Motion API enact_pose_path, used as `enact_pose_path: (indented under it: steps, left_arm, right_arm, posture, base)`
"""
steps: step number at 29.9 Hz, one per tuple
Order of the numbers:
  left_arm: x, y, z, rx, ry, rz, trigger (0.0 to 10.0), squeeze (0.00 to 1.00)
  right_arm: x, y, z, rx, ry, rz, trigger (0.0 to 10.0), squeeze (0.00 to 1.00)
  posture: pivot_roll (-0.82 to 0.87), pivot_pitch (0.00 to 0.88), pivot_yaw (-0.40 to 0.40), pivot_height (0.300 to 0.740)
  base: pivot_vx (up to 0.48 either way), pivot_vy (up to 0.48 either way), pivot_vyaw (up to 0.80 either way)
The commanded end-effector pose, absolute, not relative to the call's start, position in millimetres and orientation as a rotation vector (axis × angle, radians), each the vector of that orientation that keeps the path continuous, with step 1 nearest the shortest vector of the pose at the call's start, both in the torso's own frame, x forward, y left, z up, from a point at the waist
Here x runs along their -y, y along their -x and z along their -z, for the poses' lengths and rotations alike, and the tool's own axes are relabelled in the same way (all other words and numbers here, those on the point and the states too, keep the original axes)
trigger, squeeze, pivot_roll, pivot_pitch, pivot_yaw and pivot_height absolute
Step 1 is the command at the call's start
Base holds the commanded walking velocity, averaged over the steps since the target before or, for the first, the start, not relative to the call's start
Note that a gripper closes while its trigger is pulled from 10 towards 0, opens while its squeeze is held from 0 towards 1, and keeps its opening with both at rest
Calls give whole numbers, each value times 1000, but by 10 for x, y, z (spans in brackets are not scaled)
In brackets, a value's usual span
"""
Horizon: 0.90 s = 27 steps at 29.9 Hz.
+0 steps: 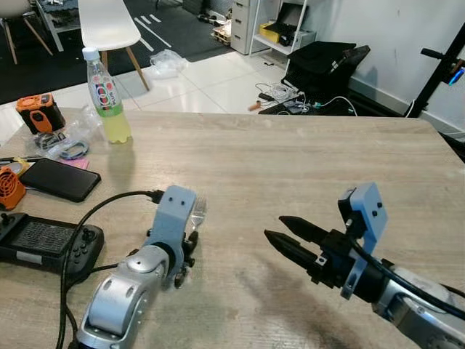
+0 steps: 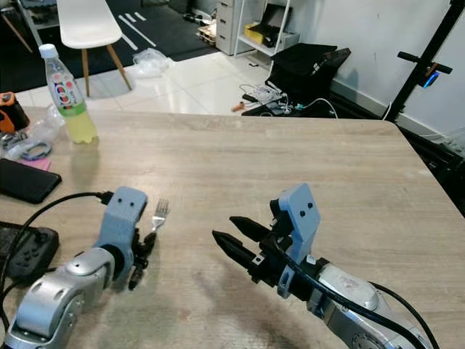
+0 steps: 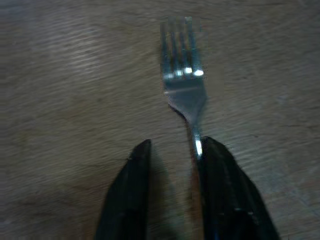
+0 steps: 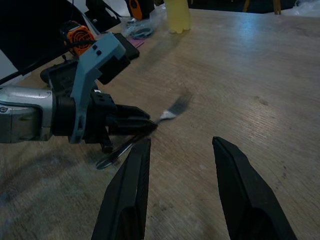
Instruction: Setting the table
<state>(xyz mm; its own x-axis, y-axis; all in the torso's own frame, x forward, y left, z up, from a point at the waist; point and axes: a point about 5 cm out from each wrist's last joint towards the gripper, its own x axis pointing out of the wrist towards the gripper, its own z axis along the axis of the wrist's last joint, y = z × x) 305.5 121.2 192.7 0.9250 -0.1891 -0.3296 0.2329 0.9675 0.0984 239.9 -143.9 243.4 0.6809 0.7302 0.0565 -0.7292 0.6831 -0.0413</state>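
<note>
- Fingers of our left gripper (image 3: 172,150) stand slightly parted, and the fork (image 3: 184,75) runs along the inner face of one finger, its handle going down between the two; whether they actually pinch it we cannot tell.
- Our left gripper sits low over the wooden table (image 1: 290,160), at its near left part, with the fork's tines (image 2: 160,209) poking out past the blue wrist housing, pointing away from us.
- From the right wrist view we see the fork (image 4: 150,131) tilted, its tines raised toward the far side and its handle end lying close to the tabletop beneath the left gripper (image 4: 145,125).
- Our right gripper (image 1: 280,229) hovers above the table on the near right, its two black fingers spread apart and aimed toward the left gripper, with bare wood between the two.
- On the far left of the table stands a plastic bottle (image 1: 106,98) of yellow drink, upright, with a white cap.
- Near the bottle lie an orange and black device (image 1: 38,110) and a crumpled clear bag (image 1: 69,138) with cables in it.
- Closer to us on the left edge, a black phone (image 1: 59,179) lies flat, and just beside it a black handheld game controller (image 1: 43,243).
- A black cable (image 1: 94,211) arcs over the tabletop to the left wrist.
- Beyond the table we see a white chair (image 1: 109,25) on the tiled floor and a black bag (image 1: 323,65) near the wall.
</note>
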Motion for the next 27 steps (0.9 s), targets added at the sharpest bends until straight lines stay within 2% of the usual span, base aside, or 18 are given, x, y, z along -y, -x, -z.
enact_pose_path:
  steps: [1,13,16,17,18,19,20,23,24,27]
  left_arm:
    - [-1271,-2999,-1620,-484,-129,197,0,0]
    - [-1359,-3056,-1628,-482,-121,165,0,0]
    - [-1365,-3105,-1713,-430,-101,164,0,0]
    - [-1383,-3163,-1870,-332,-109,163,10000,0]
    - [-1383,-3163,-1870,-332,-109,163,10000,0]
    - [-1412,-3216,-2054,-229,-115,165,10000,0]
    - [-1493,-3278,-2424,-50,-120,197,10000,0]
    - [-1527,-3285,-2556,5,-126,226,10000,0]
    - [-1591,-3233,-2808,107,-169,358,10000,0]
    - [-1650,-3151,-2951,153,-200,458,10000,0]
  right_arm:
    - [1426,-2385,-2413,68,8,-824,10000,0]
    - [1418,-2392,-2408,76,-4,-818,10000,0]
    - [1419,-2400,-2410,79,-5,-814,10000,0]
    - [1425,-2409,-2420,89,-10,-801,10000,0]
    - [1425,-2409,-2420,89,-10,-801,10000,0]
    - [1431,-2427,-2435,105,-20,-775,10000,0]
    - [1443,-2509,-2479,165,-62,-652,10000,0]
    - [1439,-2551,-2498,190,-92,-592,10000,0]
    - [1410,-2637,-2508,231,-184,-446,10000,0]
    - [1369,-2670,-2491,247,-253,-362,10000,0]
  posture:
    - [83,181,64,740]
    - [85,169,71,740]
    - [86,169,69,740]
    - [87,167,66,740]
    - [87,167,66,740]
    - [87,167,66,740]
    - [92,156,57,740]
    - [92,156,57,740]
    - [100,146,55,740]
    - [105,138,53,740]
  base:
    - [0,0,0]
    - [0,0,0]
    - [0,0,0]
    - [0,0,0]
    - [0,0,0]
    - [0,0,0]
    - [0,0,0]
    - [0,0,0]
    - [0,0,0]
    - [0,0,0]
